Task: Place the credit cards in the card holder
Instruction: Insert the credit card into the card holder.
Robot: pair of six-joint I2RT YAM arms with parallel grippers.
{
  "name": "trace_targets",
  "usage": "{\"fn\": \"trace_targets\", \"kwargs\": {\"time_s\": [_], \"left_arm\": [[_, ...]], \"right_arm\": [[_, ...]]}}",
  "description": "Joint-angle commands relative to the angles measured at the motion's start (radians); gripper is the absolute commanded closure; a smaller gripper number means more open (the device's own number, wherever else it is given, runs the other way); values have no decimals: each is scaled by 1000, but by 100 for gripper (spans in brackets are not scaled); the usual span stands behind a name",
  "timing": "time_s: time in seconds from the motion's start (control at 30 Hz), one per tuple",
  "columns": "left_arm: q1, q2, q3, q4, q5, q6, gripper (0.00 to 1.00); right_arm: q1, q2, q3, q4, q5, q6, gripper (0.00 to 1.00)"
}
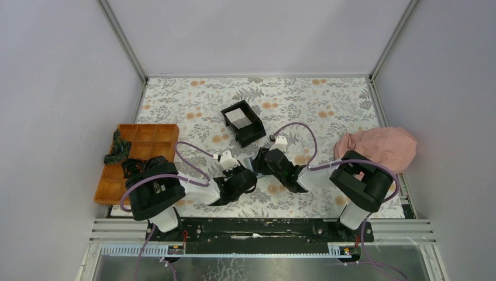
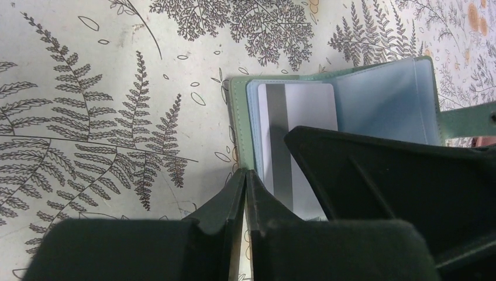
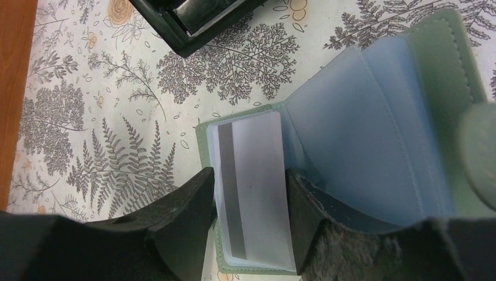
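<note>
The card holder (image 3: 202, 140) lies open on the flowered cloth, sage green with light blue inside faces (image 3: 362, 134). A pale grey-white credit card (image 3: 257, 193) with a grey stripe sits in its left pocket, also seen in the left wrist view as the credit card (image 2: 304, 105). My right gripper (image 3: 250, 175) stands open, one finger on each side of that card. My left gripper (image 2: 245, 172) is shut on the card holder's green edge (image 2: 237, 117). In the top view both grippers meet at the table's middle and hide the card holder.
A black square box (image 1: 243, 123) with a pale card (image 1: 238, 117) inside stands just behind the grippers. An orange compartment tray (image 1: 146, 140) is at the left, with dark items on it. A pink cloth (image 1: 380, 146) lies at the right.
</note>
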Motion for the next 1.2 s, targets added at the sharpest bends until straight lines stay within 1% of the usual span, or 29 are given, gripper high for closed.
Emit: {"fn": "trace_targets", "kwargs": {"time_s": [0.0, 0.1, 0.27, 0.3, 0.47, 0.67, 1.0, 1.17], "left_arm": [[-17, 76, -70, -209, 229, 36, 89], [-16, 77, -71, -214, 227, 34, 89], [-17, 68, -76, -237, 215, 23, 89], [-17, 64, -77, -243, 210, 22, 89], [-9, 38, -73, -274, 186, 25, 89], [-5, 31, -65, -296, 177, 26, 89], [-5, 16, -59, -322, 168, 25, 88], [-5, 19, -54, -328, 168, 28, 88]], "right_arm": [[59, 80, 14, -180, -93, 28, 45], [60, 62, -1, -192, -74, 24, 45], [59, -7, -6, -262, -39, -2, 44], [59, -48, -7, -273, -32, -7, 44], [59, -100, -22, -317, -12, -23, 44], [59, -157, -57, -307, 7, -27, 44], [59, -239, -48, -356, 83, -52, 43], [44, -219, -41, -316, 78, -69, 43]]}}
